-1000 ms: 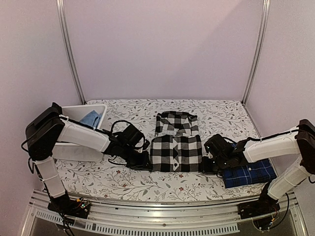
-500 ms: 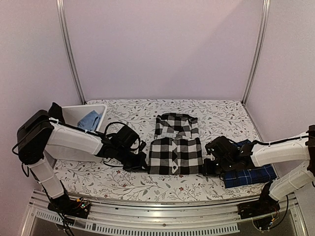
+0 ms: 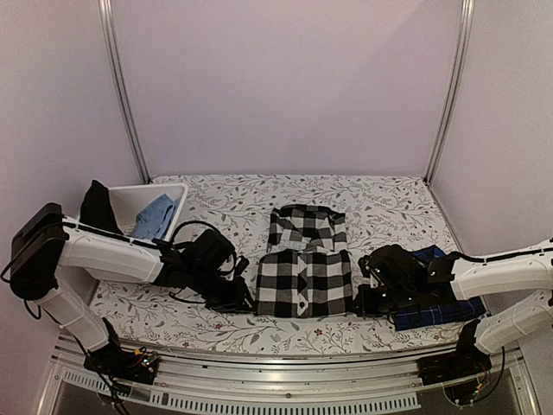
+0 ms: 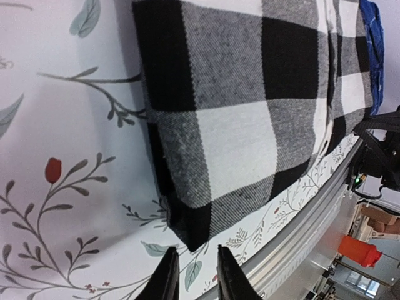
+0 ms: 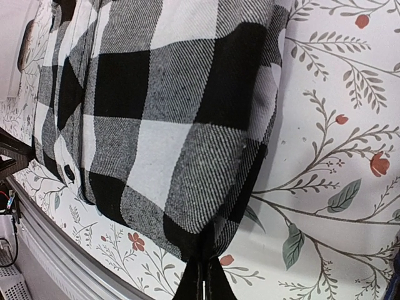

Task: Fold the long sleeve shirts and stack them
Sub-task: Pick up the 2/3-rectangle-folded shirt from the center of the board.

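Note:
The black-and-white checked long sleeve shirt (image 3: 304,281) lies folded mid-table, its collar end (image 3: 307,226) toward the back. My left gripper (image 3: 246,301) rests at the shirt's near left corner (image 4: 187,231). Its fingers (image 4: 194,275) stand slightly open, and the corner lies just ahead of the tips, not between them. My right gripper (image 3: 359,303) is at the near right corner, shut on a pinch of the checked cloth (image 5: 203,281). The navy plaid shirt (image 3: 441,307) lies folded at the right, partly under the right arm.
A white bin (image 3: 130,201) at the back left holds a blue cloth (image 3: 155,212) and a black cloth (image 3: 97,207). The metal rail (image 3: 276,380) runs along the table's near edge, close on the near side of both grippers.
Both arms have drawn toward the near edge and the checked shirt has slid nearer with them. The left fingers have parted and let go of the left corner.

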Available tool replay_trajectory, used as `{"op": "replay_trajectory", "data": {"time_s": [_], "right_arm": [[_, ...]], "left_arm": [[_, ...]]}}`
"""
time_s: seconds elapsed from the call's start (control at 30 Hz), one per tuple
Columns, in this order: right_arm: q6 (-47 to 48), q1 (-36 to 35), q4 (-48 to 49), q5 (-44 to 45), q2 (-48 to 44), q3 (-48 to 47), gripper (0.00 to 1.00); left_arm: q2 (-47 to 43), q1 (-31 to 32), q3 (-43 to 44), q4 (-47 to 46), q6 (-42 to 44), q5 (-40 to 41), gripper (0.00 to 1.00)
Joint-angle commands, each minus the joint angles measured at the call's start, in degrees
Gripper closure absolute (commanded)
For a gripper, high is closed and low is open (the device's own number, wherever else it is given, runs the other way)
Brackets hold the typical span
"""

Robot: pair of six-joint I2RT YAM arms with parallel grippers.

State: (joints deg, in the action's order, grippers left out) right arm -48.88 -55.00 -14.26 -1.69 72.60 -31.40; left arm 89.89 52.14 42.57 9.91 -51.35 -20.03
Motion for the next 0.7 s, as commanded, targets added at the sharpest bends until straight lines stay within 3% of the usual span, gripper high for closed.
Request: {"op": "replay_trajectory", "data": {"time_s": [0.0, 0.67], "right_arm": [[-0.93, -0.46, 0.92, -1.52, 0.37, 0.72, 1.0], [-0.95, -0.46, 1.54, -1.82, 2.21, 1.05, 1.0]], "left_arm": [[-2.02, 1.44, -2.09, 0.03, -0.87, -0.12, 0.76], [5.7, 2.62, -0.79, -5.4, -1.43, 3.83, 0.76]]}}
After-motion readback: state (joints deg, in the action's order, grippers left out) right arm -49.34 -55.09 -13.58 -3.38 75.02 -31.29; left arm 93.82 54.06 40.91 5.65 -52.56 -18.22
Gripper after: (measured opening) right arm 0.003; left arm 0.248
